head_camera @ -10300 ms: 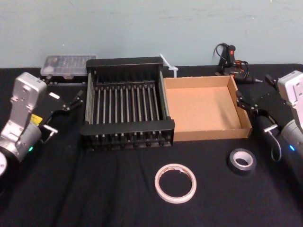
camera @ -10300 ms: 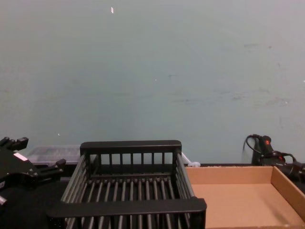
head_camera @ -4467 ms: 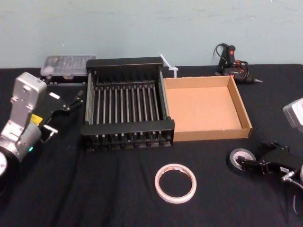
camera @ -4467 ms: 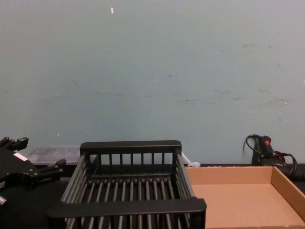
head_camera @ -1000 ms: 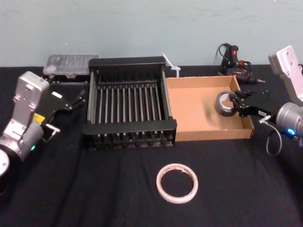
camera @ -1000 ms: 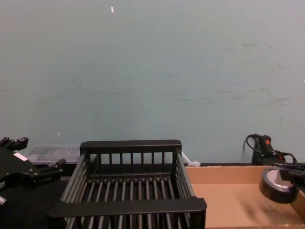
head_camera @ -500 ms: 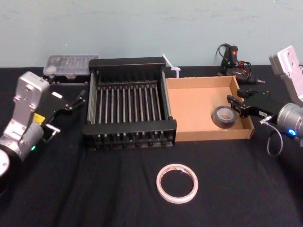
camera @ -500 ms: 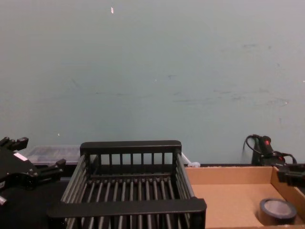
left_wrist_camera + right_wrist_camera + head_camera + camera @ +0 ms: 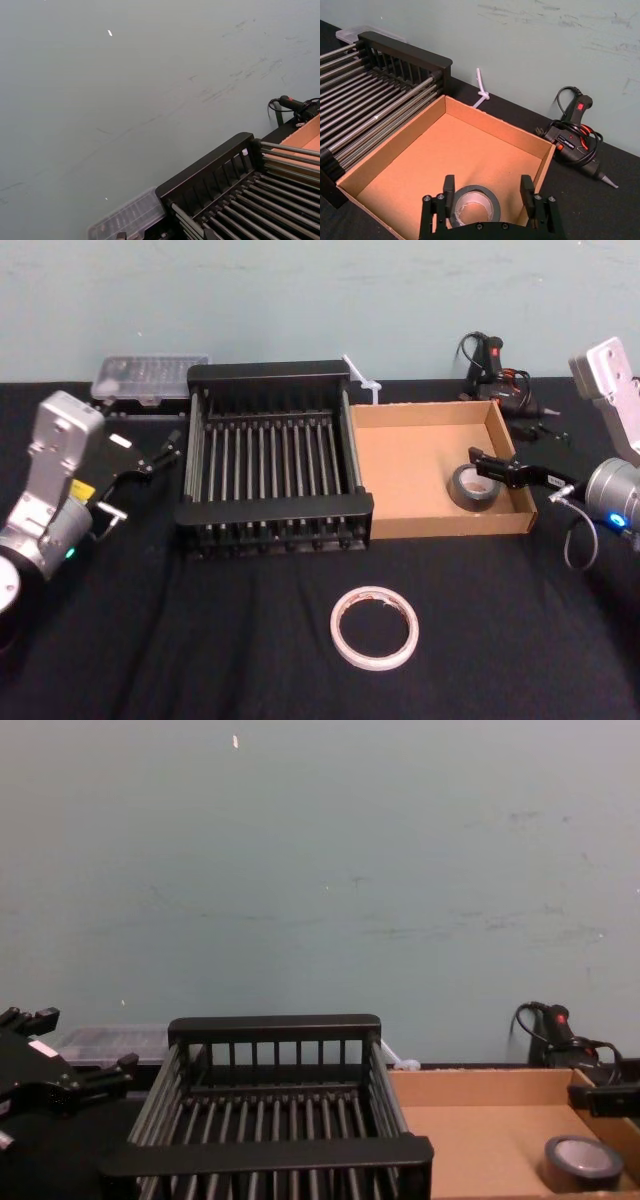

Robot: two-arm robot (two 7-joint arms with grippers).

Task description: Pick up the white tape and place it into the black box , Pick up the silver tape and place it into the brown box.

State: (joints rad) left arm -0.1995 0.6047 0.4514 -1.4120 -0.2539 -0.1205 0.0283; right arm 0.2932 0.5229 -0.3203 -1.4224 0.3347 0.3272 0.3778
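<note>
I'm judging silver step done: thick grey-silver tape roll [image 9: 473, 490] lying in shallow tan cardboard box [image 9: 445, 525], right gripper [image 9: 487, 187] hovering above, spread. Next needing left gripper [image 9: 148, 472], idling spread, fetching thin white tape ring [image 9: 374, 627] lying before black slatted crate [image 9: 270, 512]

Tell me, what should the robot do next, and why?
Probably lift the right hand out of the brown box: it is open and the silver tape lies flat on the box floor. The white tape waits on the table, and the left hand sits parked beside the black box.
</note>
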